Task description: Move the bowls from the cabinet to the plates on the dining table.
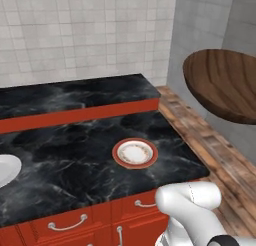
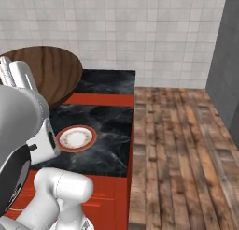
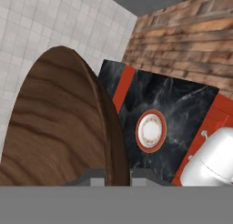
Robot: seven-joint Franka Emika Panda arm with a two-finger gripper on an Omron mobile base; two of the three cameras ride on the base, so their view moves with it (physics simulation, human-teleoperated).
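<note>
Black marble dining table (image 1: 75, 165) meets plank floor (image 2: 182, 149).

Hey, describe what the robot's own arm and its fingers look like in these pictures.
The arm is glossy white, built of rounded, tube-like segments, with dark, near-black bands at the joints; one shows at the lower right of the left base view. A thin dashed seam line runs over one white housing there. The fingers are small, blocky and grey, seen at the bottom of the hand view. No loose cables or lettering are visible.
</note>
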